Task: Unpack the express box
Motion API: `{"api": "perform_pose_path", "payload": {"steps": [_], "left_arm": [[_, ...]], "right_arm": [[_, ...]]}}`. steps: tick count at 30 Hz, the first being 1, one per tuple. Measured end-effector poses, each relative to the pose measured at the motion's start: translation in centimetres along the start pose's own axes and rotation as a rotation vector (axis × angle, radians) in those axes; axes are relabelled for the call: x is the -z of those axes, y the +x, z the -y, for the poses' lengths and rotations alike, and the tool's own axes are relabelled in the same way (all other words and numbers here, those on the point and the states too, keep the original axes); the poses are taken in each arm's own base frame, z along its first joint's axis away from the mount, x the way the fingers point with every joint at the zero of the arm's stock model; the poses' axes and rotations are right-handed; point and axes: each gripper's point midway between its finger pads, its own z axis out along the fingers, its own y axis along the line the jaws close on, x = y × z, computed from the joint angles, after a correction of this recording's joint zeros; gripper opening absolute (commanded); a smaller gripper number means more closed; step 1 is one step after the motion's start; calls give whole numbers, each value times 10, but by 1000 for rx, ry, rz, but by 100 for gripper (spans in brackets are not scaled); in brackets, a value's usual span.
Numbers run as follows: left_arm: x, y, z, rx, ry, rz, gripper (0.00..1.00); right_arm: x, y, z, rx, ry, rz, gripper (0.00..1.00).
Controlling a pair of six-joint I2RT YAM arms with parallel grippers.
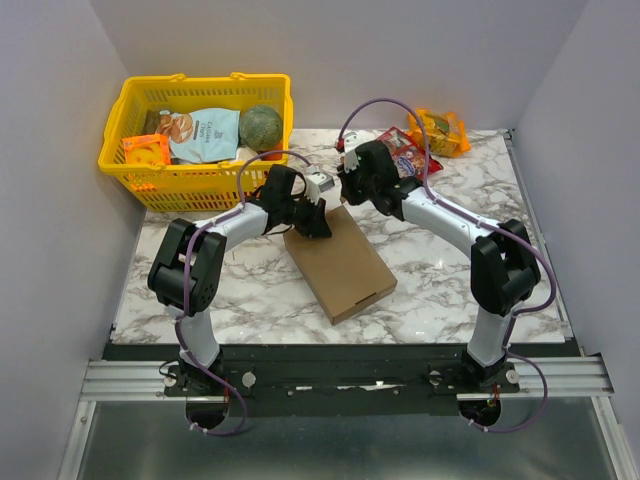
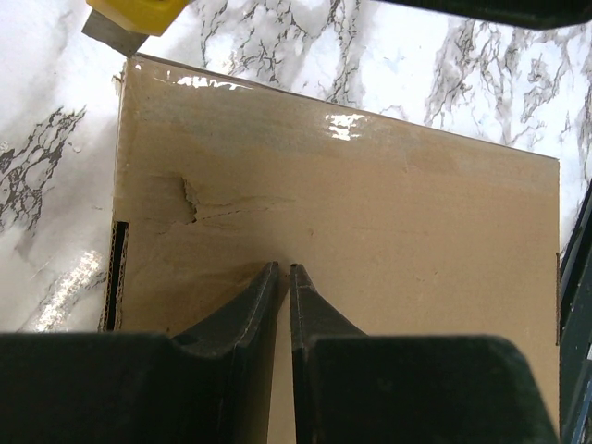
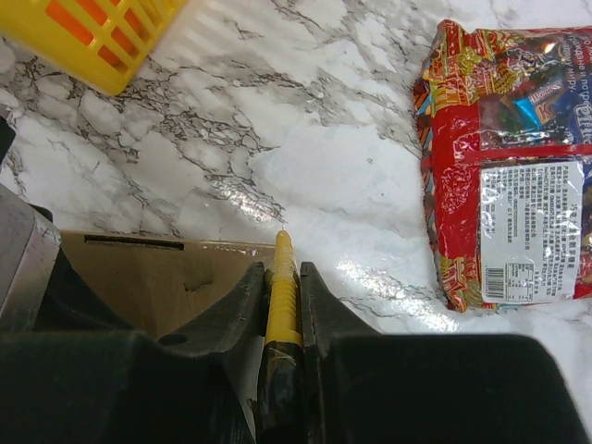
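1. Centrally on marble table [image 1: 250, 290], express box [image 1: 340, 262] lies flat, lid down;
2. L gripper [image 2: 284, 268] over lid, jaws nrly together, nothing btwn;
3. R gripper [image 3: 281, 268] clamps yellow cutter [image 3: 282, 301], tip at box edge.

The express box [image 1: 340, 262] lies flat and closed, set at a slant, at the centre of the marble bench [image 1: 440, 290]. The left pincer [image 1: 312, 222] sits at its upper left corner and the right pincer [image 1: 345, 185] just above it. A yellow basket [image 1: 120, 130] of groceries stands at upper left, and a red packet [image 1: 405, 150] and an orange packet [image 1: 440, 132] lie at upper right.
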Motion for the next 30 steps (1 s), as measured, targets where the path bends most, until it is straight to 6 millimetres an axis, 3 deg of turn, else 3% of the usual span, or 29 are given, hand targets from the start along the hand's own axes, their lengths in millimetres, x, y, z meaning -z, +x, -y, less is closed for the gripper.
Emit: {"api": "perform_pose_path", "payload": {"steps": [30], "left_arm": [[0,0,0,5,7,-2,20]], "right_arm": [[3,-4,-1,22,15,13,0]]}}
